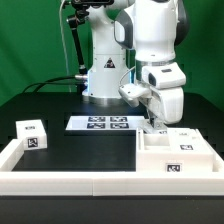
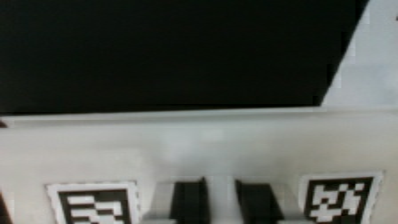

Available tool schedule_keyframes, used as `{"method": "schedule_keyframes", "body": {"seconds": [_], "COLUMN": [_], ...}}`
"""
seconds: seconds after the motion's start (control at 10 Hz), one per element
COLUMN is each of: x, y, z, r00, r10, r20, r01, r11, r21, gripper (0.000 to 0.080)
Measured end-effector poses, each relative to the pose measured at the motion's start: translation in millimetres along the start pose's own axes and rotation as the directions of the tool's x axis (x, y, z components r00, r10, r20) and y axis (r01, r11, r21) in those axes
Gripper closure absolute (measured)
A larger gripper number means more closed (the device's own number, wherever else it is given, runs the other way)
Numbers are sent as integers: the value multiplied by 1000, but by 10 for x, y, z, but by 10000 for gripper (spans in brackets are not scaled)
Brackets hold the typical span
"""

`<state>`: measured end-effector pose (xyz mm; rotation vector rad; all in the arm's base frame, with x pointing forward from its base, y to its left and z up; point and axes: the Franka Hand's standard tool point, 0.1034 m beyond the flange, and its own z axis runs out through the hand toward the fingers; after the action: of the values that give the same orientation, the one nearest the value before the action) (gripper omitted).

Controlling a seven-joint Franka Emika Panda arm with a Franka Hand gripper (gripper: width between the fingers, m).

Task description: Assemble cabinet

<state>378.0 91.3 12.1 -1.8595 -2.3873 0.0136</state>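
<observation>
The cabinet (image 1: 176, 152), a large white box body with black-and-white tags, lies on the table at the exterior view's right. My gripper (image 1: 150, 122) is down at its far corner on the exterior view's left. In the wrist view the cabinet's white face (image 2: 178, 150) fills the lower half, with one tag (image 2: 98, 205) on each side of my gripper (image 2: 217, 203). The two dark fingers (image 2: 187, 203) stand close together with a narrow white strip of the cabinet's wall between them. They look shut on that wall.
A small white tagged cube (image 1: 32, 135) sits at the exterior view's left. The marker board (image 1: 103, 123) lies in front of the robot base. A low white rim (image 1: 70, 178) runs along the table's near edge. The table top is black.
</observation>
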Motion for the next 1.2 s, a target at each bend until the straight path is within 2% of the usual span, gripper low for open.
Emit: {"method": "schedule_keyframes", "body": {"seconds": [0.1,0.2,0.3,0.5,0.7,0.8,1.2], "x": [-1,-15,-63,-167,-295,-342,-339], "y": [0,-4,0,25,37,81,62], "z": [0,-26,-140,-372,-516,-552,-532], "r00": [1000,1000,996,986,971,969,969], "r10": [0,29,82,158,223,232,232], "r20": [0,6,27,61,84,88,86], "r01": [0,-29,-83,-160,-227,-236,-237], "r11": [1000,1000,996,987,973,971,971], "r21": [0,10,25,25,37,43,45], "gripper": [728,728,728,728,728,728,728]}}
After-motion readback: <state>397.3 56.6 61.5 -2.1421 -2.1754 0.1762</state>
